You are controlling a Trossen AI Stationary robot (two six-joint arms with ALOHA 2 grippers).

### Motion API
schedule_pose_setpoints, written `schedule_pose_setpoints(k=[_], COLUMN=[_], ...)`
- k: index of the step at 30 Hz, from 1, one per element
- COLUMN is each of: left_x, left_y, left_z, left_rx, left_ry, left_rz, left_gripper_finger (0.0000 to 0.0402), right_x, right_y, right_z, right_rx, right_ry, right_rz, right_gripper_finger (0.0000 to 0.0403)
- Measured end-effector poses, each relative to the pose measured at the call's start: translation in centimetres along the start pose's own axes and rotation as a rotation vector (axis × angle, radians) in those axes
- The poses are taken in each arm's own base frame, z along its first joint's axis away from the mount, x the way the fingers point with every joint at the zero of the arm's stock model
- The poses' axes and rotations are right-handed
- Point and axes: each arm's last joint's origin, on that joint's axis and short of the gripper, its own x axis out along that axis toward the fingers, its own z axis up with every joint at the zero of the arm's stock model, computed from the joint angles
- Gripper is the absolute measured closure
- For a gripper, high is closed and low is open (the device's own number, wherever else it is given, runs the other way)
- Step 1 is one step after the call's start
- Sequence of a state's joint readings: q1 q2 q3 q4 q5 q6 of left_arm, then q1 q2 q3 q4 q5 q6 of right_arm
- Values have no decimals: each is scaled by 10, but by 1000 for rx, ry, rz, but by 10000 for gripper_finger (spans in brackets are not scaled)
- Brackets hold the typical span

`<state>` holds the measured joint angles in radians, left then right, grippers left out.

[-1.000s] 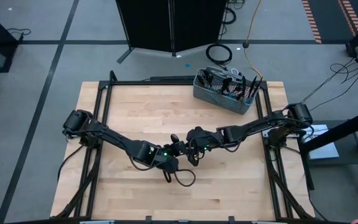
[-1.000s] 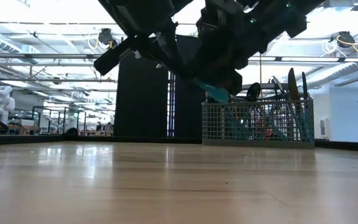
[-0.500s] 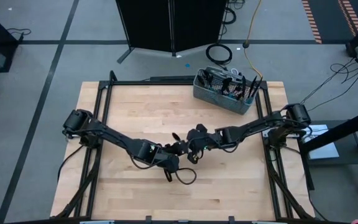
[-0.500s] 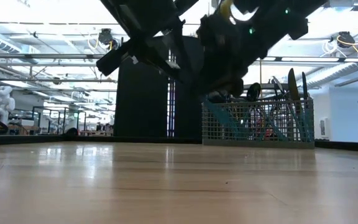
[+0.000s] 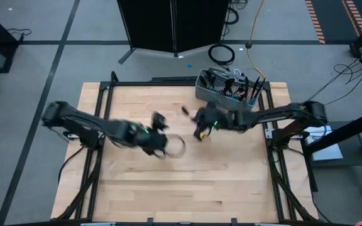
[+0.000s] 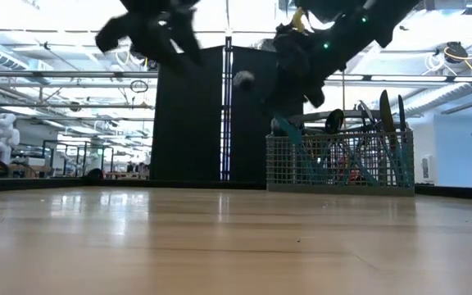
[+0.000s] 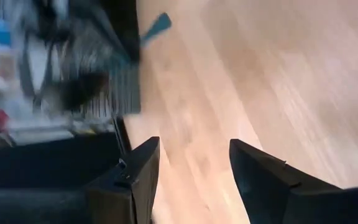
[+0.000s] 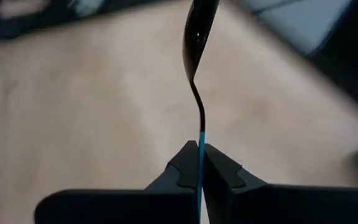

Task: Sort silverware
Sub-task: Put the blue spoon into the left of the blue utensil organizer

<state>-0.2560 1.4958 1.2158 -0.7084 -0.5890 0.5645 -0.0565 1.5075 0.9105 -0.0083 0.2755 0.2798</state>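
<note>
My right gripper (image 5: 200,129) hangs above the table's middle, just near-left of the grey wire-mesh basket (image 5: 227,94), and is shut on a spoon with a dark head (image 8: 197,34) and a light-blue handle. In the low view the spoon's head (image 6: 242,79) shows left of the gripper, high above the wood. My left gripper (image 7: 194,168) is open with nothing between its fingers. It stands left of the table's middle (image 5: 159,119) and faces the basket (image 7: 73,81). More silverware stands upright in the basket (image 6: 338,160). My right gripper pinches the spoon's light-blue handle (image 8: 201,144) between its two fingers. The curved neck and the dark head stick out ahead of the fingertips. The spoon is lifted clear of the table, and the handle's free end (image 6: 287,129) slants down below the gripper.
The basket stands at the table's far right edge, with dark heads sticking up out of it. A black frame rail (image 5: 109,100) runs round the wooden top (image 5: 187,182). A black panel (image 5: 168,25) and coiled cables (image 5: 222,53) lie beyond the far edge.
A second ago both grippers met at the spoon over the table's middle. My left gripper has drawn back toward the left edge without it. My right gripper has carried the spoon up and toward the far right, closer to the basket.
</note>
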Motion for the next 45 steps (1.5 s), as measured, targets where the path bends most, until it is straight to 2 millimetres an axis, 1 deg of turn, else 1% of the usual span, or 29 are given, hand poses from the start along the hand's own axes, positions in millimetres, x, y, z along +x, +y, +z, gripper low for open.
schedule_pose_setpoints(k=[2,4,7,11,13,15,18,20,22,25,28,31,35,40,42,45], left_x=[-15,-26,-29,-17,-8,-2,4,6,7,7,7,7,7,8,7,2], left_y=[15,26,25,2,-11,-22,-34,-38,-39,-39,-40,-40,-41,-41,-40,-36], left_z=[-26,-51,-85,-118,-130,-137,-144,-147,-148,-148,-147,-147,-147,-147,-147,-146], left_rx=[-151,-294,-453,-544,-579,-607,-629,-631,-631,-646,-642,-635,-634,-634,-656,-707], left_ry=[-43,-138,-393,-692,-783,-869,-933,-946,-948,-949,-963,-971,-968,-959,-975,-1042], left_rz=[-1,2,2,59,93,121,157,168,168,155,136,125,118,110,110,111], left_gripper_finger=[210,210,210,210,210,210,210,210,210,210,210,210,210,210,210,210], right_x=[-11,-20,-25,-23,-20,-14,2,12,18,19,18,18,19,8,-2,-24], right_y=[-23,-47,-79,-106,-115,-123,-135,-139,-141,-139,-139,-139,-140,-137,-134,-124], right_z=[9,19,27,36,36,31,21,14,9,8,6,3,-3,-3,2,16], right_rx=[14,39,18,-55,-83,-94,-94,-89,-74,-45,-43,-16,9,-10,-18,2], right_ry=[-82,-201,-342,-419,-415,-373,-298,-263,-245,-252,-221,-199,-147,-99,-114,-205], right_rz=[-56,-103,-209,-394,-484,-572,-672,-703,-711,-703,-701,-699,-701,-708,-704,-662], right_gripper_finger=[403,403,403,403,403,403,403,403,403,403,395,376,339,289,274,259])
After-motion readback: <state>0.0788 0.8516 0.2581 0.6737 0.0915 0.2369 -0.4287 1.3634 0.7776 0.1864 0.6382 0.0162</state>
